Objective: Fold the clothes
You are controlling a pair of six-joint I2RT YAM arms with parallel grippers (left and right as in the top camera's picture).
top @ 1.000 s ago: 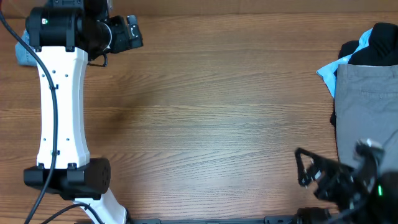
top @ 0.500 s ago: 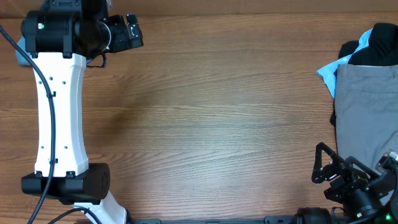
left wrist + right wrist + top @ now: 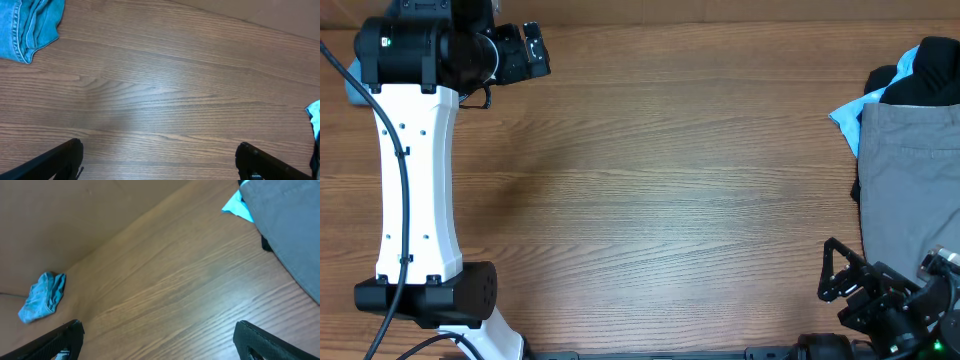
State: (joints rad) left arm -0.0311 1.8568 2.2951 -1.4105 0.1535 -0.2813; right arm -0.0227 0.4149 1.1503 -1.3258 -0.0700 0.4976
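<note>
The light-blue denim jeans [image 3: 29, 24] lie crumpled at the table's far left corner. They show small in the right wrist view [image 3: 42, 298] and only as a sliver behind the left arm from overhead [image 3: 354, 88]. My left gripper [image 3: 542, 50] hangs open near the back left, aimed right, with bare wood between its fingers [image 3: 159, 147]. My right gripper [image 3: 825, 270] stands open at the front right, empty [image 3: 157, 326], just left of the grey trousers [image 3: 910, 170].
The grey trousers top a pile at the right edge, with a black garment [image 3: 932, 72] and a pale blue one [image 3: 844, 116] under them. The pale blue corner also shows in the left wrist view [image 3: 315, 111]. The wooden table [image 3: 670, 180] spreads between the arms.
My right gripper has drawn back toward the front right corner. The left arm rose slightly a second ago and has held still since. Both grippers stay open.
</note>
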